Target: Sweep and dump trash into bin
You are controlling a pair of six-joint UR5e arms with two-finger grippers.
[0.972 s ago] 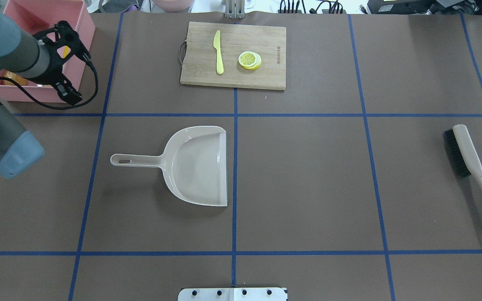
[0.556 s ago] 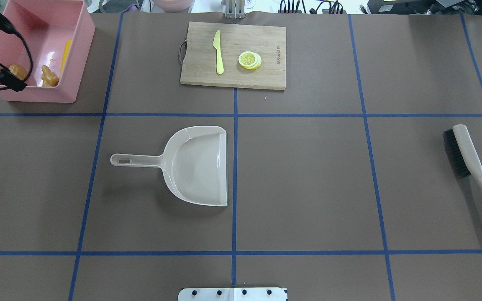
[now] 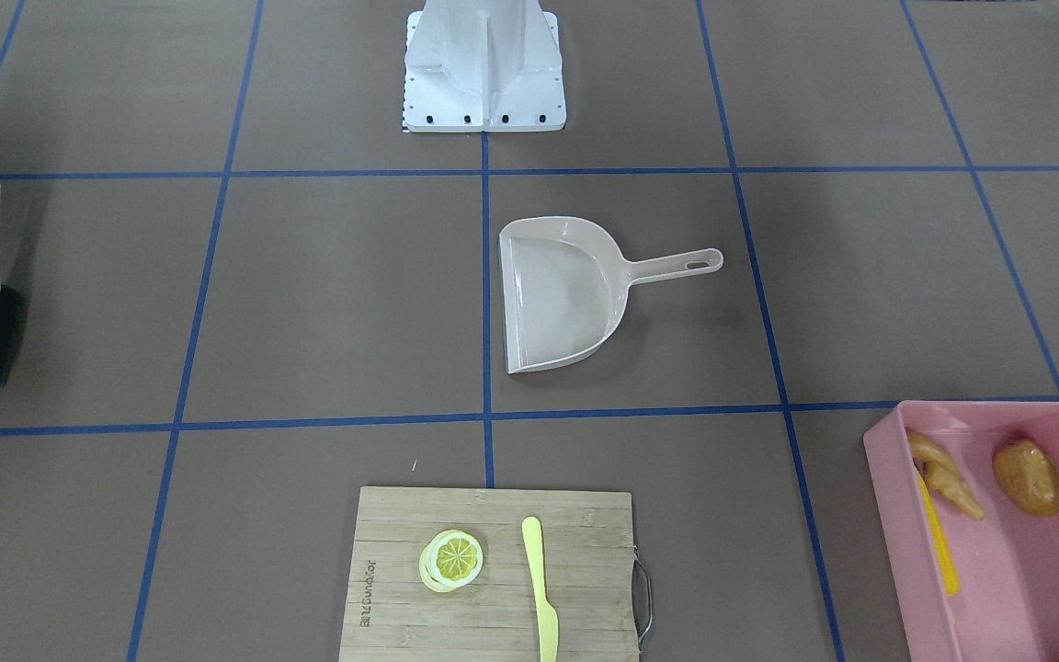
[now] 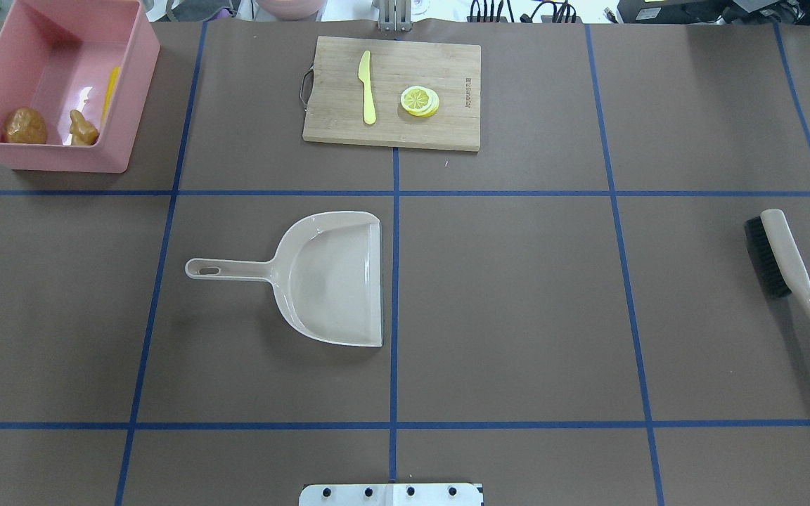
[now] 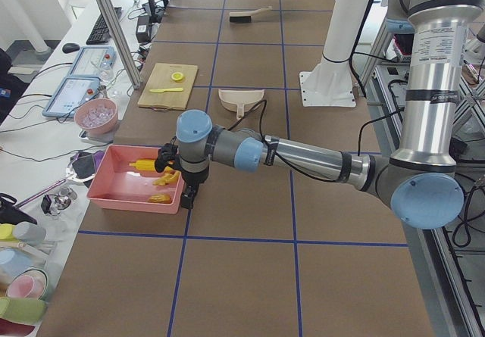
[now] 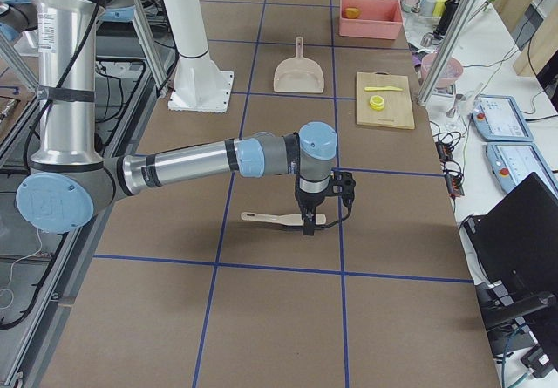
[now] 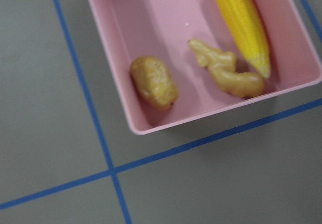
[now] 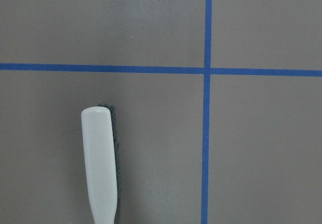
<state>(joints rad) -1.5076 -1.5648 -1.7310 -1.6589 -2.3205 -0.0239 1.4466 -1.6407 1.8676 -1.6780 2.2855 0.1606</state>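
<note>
Corn (image 7: 240, 22), potato (image 7: 153, 82), ginger (image 7: 226, 73): all in the bin (image 7: 114, 43)! Left gripper (image 5: 176, 176) hangs beside it, and right gripper (image 6: 323, 205) is seemingly over the brush (image 6: 275, 220). Can't tell either's jaws.

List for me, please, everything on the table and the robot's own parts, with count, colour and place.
bin: one, pink, far corner on the robot's left.
corn cob: one, yellow, in the bin.
potato: one, brown, in the bin.
ginger root: one, tan, in the bin.
dustpan: one, beige, mid-table, empty.
brush: one, beige with black bristles, robot's right.
cutting board: one, wooden, far edge.
knife: one, pale yellow, on the board.
lemon slices: small stack, yellow, on the board.
robot base: one, white.
left gripper: black, by the bin; state unclear.
right gripper: black, above the brush; state unclear.
</note>
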